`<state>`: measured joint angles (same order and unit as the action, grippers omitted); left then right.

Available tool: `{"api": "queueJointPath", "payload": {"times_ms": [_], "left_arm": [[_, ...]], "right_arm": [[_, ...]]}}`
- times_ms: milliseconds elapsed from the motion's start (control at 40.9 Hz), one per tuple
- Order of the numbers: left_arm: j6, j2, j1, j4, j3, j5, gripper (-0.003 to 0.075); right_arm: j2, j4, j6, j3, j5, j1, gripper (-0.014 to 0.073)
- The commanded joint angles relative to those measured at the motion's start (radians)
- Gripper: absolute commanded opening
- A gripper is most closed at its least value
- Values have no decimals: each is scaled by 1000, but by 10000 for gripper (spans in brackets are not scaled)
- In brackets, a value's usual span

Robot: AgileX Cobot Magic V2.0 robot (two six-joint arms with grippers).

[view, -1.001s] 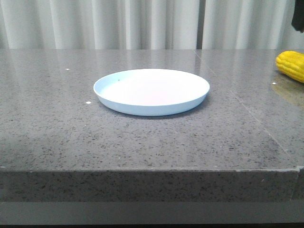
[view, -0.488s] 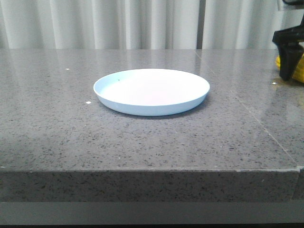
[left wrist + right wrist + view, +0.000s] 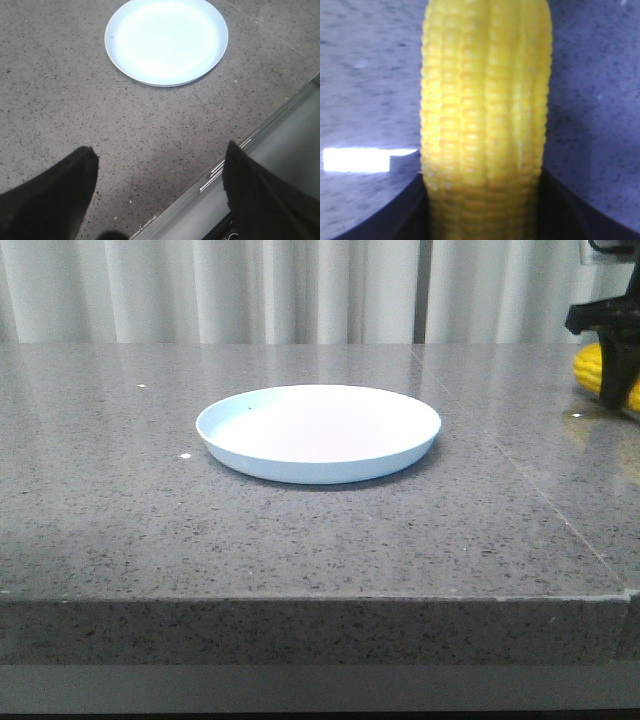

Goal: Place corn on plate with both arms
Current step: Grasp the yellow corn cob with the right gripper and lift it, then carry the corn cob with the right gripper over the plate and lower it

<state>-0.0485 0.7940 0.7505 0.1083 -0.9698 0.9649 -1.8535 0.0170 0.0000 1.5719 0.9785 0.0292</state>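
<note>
The pale blue-white plate (image 3: 320,465) sits empty at the middle of the grey stone table; it also shows in the left wrist view (image 3: 166,40). The yellow corn (image 3: 588,370) is at the table's far right, partly cut off by the frame edge. My right gripper (image 3: 620,390) reaches down over it, and in the right wrist view (image 3: 482,210) both black fingers (image 3: 395,215) press against the sides of the corn (image 3: 485,110). My left gripper (image 3: 159,150) is open and empty above the table's front edge, near the plate. It does not show in the front view.
The table's front edge (image 3: 240,142) runs under the left gripper, with a drop beyond it. A seam in the stone top (image 3: 520,465) runs between plate and corn. White curtains (image 3: 300,290) hang behind the table.
My right gripper has come down from the upper right onto the corn and now has its fingers on both sides of it. The corn sits slightly higher than before. The plate has not moved.
</note>
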Motion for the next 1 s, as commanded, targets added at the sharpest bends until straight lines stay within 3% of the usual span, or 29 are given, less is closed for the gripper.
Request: {"api": "queueJointPath", "payload": {"times_ms": [0,244,464,635,806,904,977], "left_arm": [[-7,1,9,4,-26,-66,512],[-7,1,9,4,-26,-66,512],[-7,1,9,4,-26,-66,512],[-7,1,9,4,-26,-66,512],[-7,1,9,4,-26,-66,512],[-7,1,9,4,-26,-66,512],[-7,1,9,4,-26,-66,512]], "right_arm": [[124,67,-46,36,-6,-49,231],[244,177,-69,36,22,-273,231],[216,277,28,36,-3,-425,242],[148,285,111,36,-69,-472,242],[77,390,133,36,-155,-476,245],[51,409,133,36,-183,-476,311],[36,407,131,36,-186,-476,414]]}}
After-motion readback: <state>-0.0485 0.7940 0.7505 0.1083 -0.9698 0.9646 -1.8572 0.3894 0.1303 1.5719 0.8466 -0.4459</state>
